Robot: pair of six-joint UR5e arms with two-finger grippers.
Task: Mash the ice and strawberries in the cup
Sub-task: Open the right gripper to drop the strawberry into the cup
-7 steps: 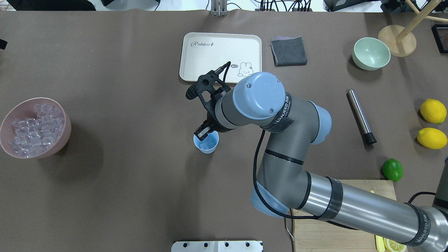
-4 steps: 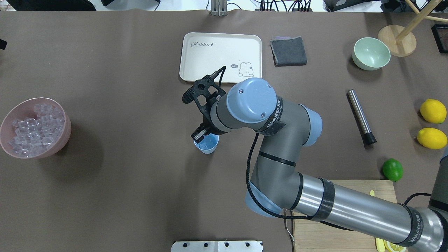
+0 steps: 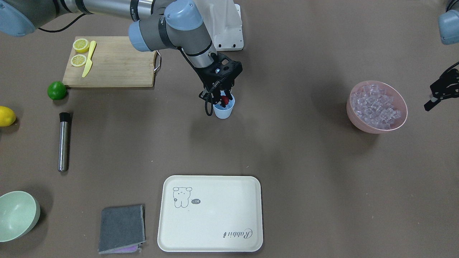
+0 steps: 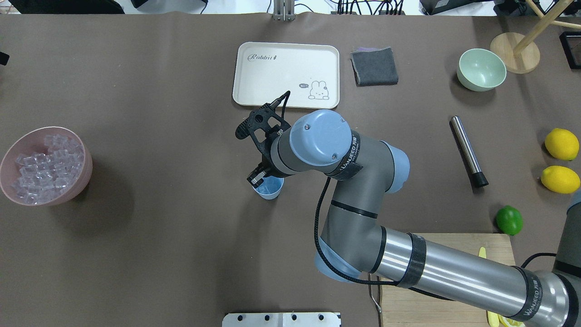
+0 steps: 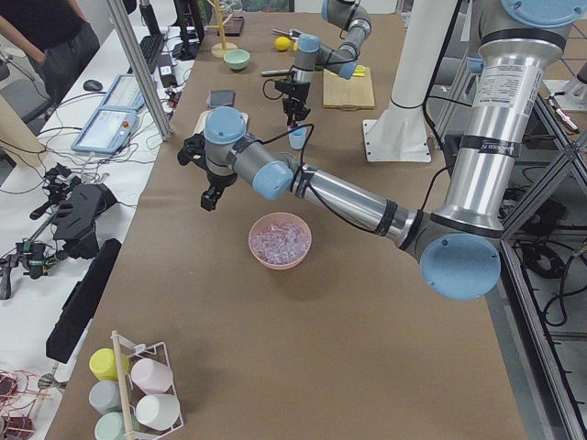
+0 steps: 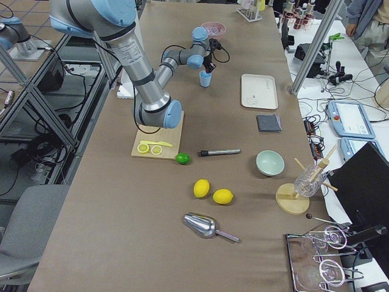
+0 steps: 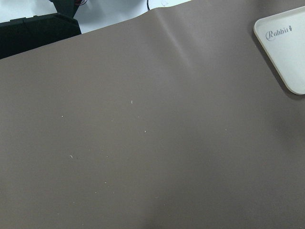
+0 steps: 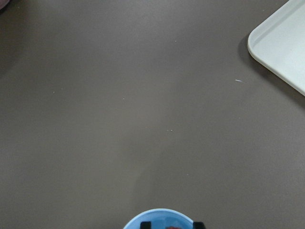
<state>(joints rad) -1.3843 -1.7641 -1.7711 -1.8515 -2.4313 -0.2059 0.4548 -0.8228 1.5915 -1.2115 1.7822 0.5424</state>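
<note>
My right gripper [image 3: 223, 100] hung nose-down in the mouth of the small light blue plastic cup [image 3: 223, 112]. Its two black fingers were pinched on the small dark red strawberry [image 3: 225, 100], which sat at rim level. From the wrist camera I saw only the two finger ends and a sliver of red above the blue rim.

A black strap [image 4: 348, 156] around that arm's grey forearm read "WANJEED" in white.

The cup stood upright mid-table on the matte brown table covering [image 3: 304, 161].

The ice [image 3: 376, 104], small clear glassy cubes, was heaped in a round pink bowl [image 3: 362, 125] well off towards my left. I could not make out any in the cup. My left gripper [image 3: 431, 99] hovered just beyond that bowl, and I could not tell whether its fingers were parted or closed.

Across from the cup lay a cream rectangular tray [image 3: 215, 229] with rounded corners. It had "Rabbit" in script at one corner and a line-drawn rabbit with a speech bubble too small to read.

Beside the tray lay a folded grey cloth [image 3: 122, 225], then a smooth pale green bowl [image 3: 16, 215].

Towards my right lay a brushed steel cylinder [image 3: 64, 143] with a black end. A green lime [image 3: 56, 90] sat just beside a wooden cutting board [image 3: 114, 68], which carried two lemon halves [image 3: 80, 45] and a yellow knife [image 3: 88, 59].
</note>
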